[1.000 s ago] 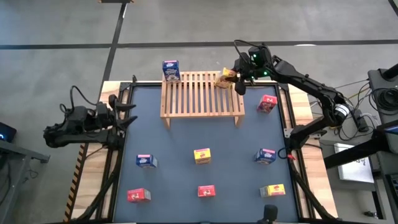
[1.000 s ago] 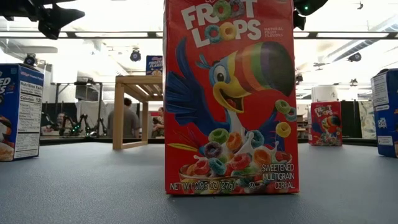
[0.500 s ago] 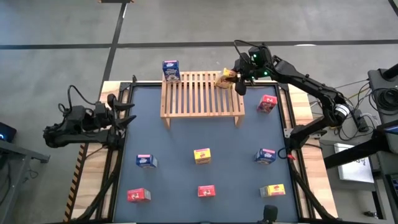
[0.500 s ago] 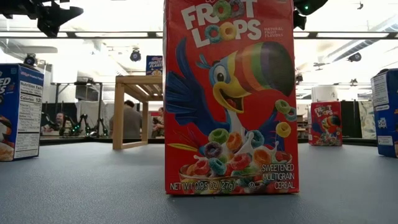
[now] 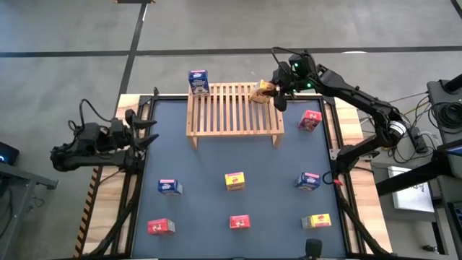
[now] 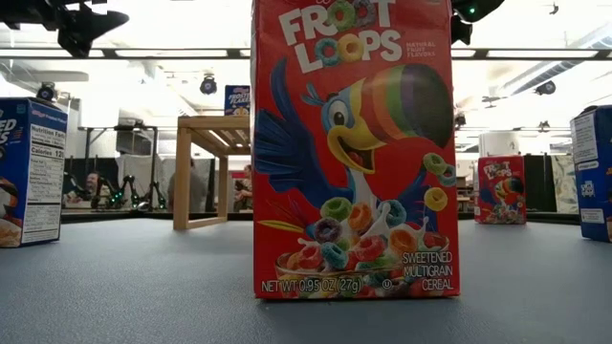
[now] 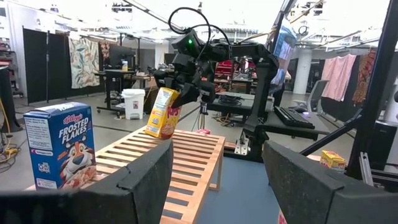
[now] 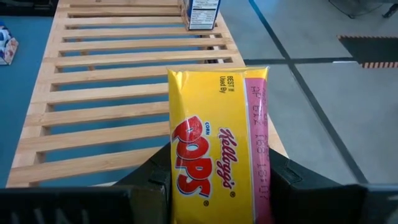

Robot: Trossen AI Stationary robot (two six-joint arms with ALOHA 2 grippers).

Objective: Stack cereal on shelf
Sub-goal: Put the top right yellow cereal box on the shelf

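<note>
The shelf (image 5: 234,110) is a light wooden slatted rack standing at the table's far middle. A blue cereal box (image 5: 198,81) stands upright on its far left corner. My right gripper (image 5: 276,91) is over the rack's far right corner, shut on a yellow cereal box (image 5: 263,90), also seen in the left wrist view (image 7: 163,112). My left gripper (image 5: 149,130) waits open at the table's left edge, short of the rack. Several more boxes stand on the mat, among them a red box (image 6: 354,148) right before the low camera. My right gripper pinches the yellow box (image 8: 217,155) between its two fingers, one finger (image 8: 155,177) on each side of the end nearest the wrist. The fingers slant down from the far right. The box hangs tilted, its lower end (image 7: 159,133) at the slats; whether it rests there I cannot tell.
On the mat stand a red box (image 5: 310,120) right of the rack, a blue box (image 5: 169,186), a yellow box (image 5: 234,180) and a blue box (image 5: 308,180) in a middle row. Two red boxes (image 5: 161,227) (image 5: 240,222) and a yellow box (image 5: 316,221) stand near.
</note>
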